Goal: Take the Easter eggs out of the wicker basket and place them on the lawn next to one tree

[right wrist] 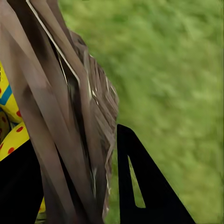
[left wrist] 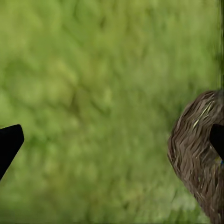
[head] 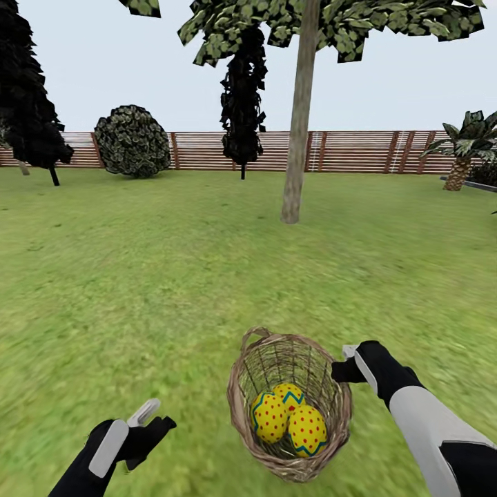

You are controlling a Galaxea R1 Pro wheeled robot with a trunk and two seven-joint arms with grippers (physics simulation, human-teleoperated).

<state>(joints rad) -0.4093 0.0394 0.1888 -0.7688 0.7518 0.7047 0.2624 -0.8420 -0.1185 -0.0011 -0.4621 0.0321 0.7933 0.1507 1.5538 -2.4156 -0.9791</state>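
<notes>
Nearest to me, low in the head view, my two arms frame the wicker basket (head: 290, 404) held above the lawn (head: 138, 290). All three Easter eggs (head: 290, 421) lie inside it, bunched together at the bottom: yellow shells, red dots, a teal zigzag band on each.

My right gripper (head: 347, 366) sits at the basket's right rim. In the right wrist view its two dark fingers (right wrist: 140, 186) straddle the woven wall (right wrist: 60, 116), one inside beside the eggs (right wrist: 11, 135) and one outside over the grass (right wrist: 177, 84). I read it as clamped on the rim, though I cannot make out the actual contact.

My left gripper (head: 148, 424) hangs over bare grass to the left of the basket, apart from it. The left wrist view shows its fingertips (left wrist: 9, 142) spread far apart, with nothing between them but lawn (left wrist: 93, 107), and the basket's side (left wrist: 198, 149) at one edge of the picture.

Farther out, a tree (head: 298, 131) with a pale straight trunk stands on the lawn beyond the basket, slightly right of centre. Behind it runs a brown slatted fence (head: 352, 150), with a round dark bush (head: 132, 141) at far left, a slim dark tree (head: 242, 103) near the middle and a small palm (head: 461, 153) at far right.
</notes>
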